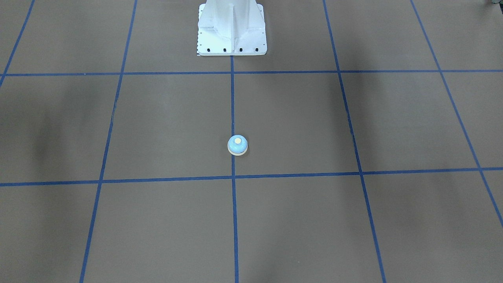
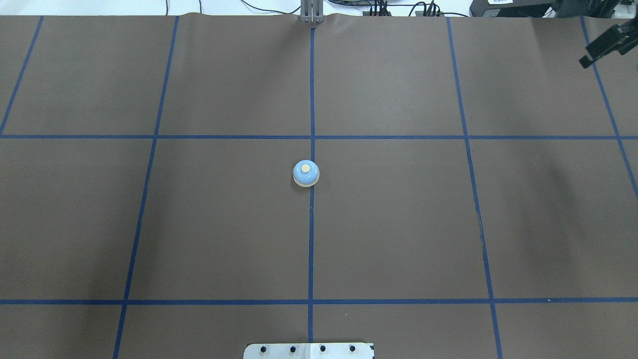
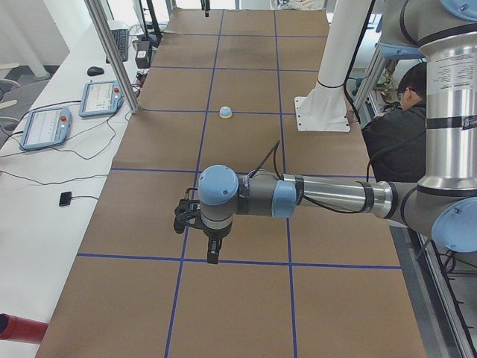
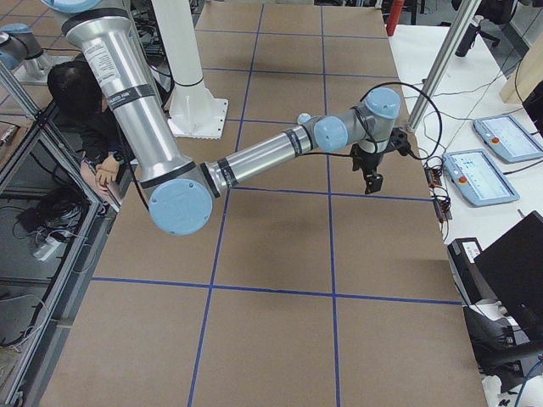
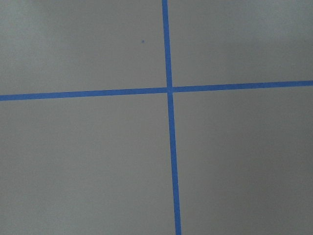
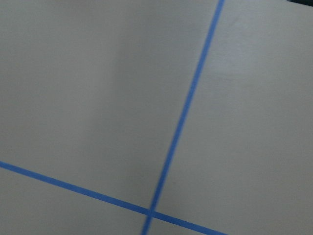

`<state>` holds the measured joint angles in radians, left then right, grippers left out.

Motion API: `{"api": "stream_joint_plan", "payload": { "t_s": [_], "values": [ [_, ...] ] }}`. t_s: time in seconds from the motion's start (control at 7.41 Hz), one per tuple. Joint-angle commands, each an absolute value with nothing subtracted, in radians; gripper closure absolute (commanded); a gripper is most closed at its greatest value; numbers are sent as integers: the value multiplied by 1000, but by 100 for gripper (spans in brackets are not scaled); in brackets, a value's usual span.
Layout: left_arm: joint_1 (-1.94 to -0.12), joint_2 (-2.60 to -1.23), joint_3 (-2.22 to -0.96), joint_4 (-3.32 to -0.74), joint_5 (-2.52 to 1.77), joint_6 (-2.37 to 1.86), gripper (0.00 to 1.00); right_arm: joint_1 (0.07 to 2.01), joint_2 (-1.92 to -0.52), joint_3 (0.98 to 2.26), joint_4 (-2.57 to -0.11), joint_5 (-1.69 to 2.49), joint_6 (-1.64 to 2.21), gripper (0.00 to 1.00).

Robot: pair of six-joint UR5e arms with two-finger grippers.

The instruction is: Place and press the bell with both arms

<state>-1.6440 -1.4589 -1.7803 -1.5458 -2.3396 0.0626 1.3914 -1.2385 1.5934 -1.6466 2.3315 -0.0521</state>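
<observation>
The light-blue bell (image 1: 237,145) with its cream button stands upright near the table's middle, beside the centre tape line. It also shows in the overhead view (image 2: 306,173) and far off in the exterior left view (image 3: 225,112). My left gripper (image 3: 212,256) hangs fingers-down over the table's left end, far from the bell; I cannot tell if it is open. My right gripper (image 4: 372,181) hangs over the table's right far edge, also far from the bell. A black part of it shows at the overhead view's top right (image 2: 604,44); its state is unclear. Both wrist views show only the brown table and tape.
The white bolted pedestal (image 1: 232,39) stands at the robot's side of the table (image 2: 309,350). A person (image 3: 406,104) sits behind it. Control tablets (image 3: 45,127) lie on the white bench along the far side. A red cylinder (image 3: 22,328) lies at that view's bottom left.
</observation>
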Motion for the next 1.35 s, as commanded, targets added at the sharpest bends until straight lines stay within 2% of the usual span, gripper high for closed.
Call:
{"api": "stream_joint_plan", "payload": {
  "t_s": [0.0,0.4,0.81,1.21],
  "values": [
    [-1638,-1459,-1786,-1546,-2275,63,0,1515,-1391,1604,-1652,2355,-202,0],
    [-1640,-1447,-1721,-1551,-2286,67,0,1603,-1517,1618,-1646,2339,-224,0],
    [-1644,-1434,-1788,-1543,-2331,54,0,1603,-1551,1692,-1647,2347,-140,0],
    [-1647,-1413,-1828,-1549,-2375,66,0,1601,-1558,1694,-1644,2349,-94,0]
  ]
}}
